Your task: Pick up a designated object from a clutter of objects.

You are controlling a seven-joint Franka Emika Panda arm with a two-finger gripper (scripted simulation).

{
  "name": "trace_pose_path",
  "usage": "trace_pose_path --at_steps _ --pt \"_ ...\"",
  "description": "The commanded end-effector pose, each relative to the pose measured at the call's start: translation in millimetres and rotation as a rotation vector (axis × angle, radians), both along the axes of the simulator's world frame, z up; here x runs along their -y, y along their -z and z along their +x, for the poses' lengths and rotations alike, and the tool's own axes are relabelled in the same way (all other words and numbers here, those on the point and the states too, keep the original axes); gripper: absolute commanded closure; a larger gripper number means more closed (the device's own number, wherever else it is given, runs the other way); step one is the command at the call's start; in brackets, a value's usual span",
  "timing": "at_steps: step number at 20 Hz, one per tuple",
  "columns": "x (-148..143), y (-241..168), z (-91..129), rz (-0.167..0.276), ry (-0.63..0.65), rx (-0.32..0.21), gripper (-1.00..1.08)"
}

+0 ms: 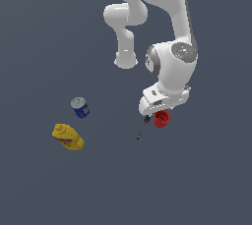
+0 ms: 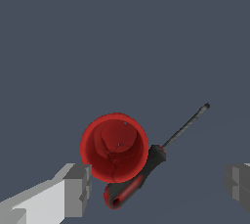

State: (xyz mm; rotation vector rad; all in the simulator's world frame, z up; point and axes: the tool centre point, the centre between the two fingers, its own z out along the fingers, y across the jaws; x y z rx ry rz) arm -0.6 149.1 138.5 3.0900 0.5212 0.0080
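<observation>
While the white arm (image 1: 172, 37) bends down over the dark grey counter (image 1: 206, 180), four things lie spread below it. Going from the exterior view's left, a yellow mustard bottle (image 1: 68, 137) stands upright, its cap pointing up and toward that view's left. Just beside it, up and to the right, a small blue can (image 1: 80, 107) with a grey lid stands closed, so its contents cannot be seen. Well apart from these, toward the exterior view's right, a thin screwdriver (image 1: 142, 127) lies with its shaft pointing down and to the left. Its red-and-black handle rests against the red cup (image 1: 161, 119), which sits partly hidden under the wrist.

The wrist view looks straight down into the cup (image 2: 114, 147): it stands upright with its mouth open upward, and nothing is inside it but its own red bottom. The screwdriver (image 2: 146, 171) lies touching the cup's outer wall, handle end near the camera and dark shaft (image 2: 185, 126) running away from it.

The hand (image 2: 158, 184) is wide open and holds nothing. One grey finger (image 2: 75, 189) shows just beside the cup's rim, the other finger (image 2: 239, 184) well off on the far side of the screwdriver handle. The cup sits close to the first finger rather than centred in the gap, and the screwdriver handle lies in the gap too.
</observation>
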Motion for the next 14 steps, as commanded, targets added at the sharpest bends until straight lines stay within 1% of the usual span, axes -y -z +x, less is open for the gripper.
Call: trace_pose_path --at_steps 1,7,14 --pt "-10.8 16.6 -5.8 0.002 -0.027 -0.001 -0.92" --pt "-25.1 38.4 -15.4 0.006 -0.064 -0.006 -0.92" --pt "-26.0 43.0 -16.5 0.006 -0.066 -0.008 -0.92"
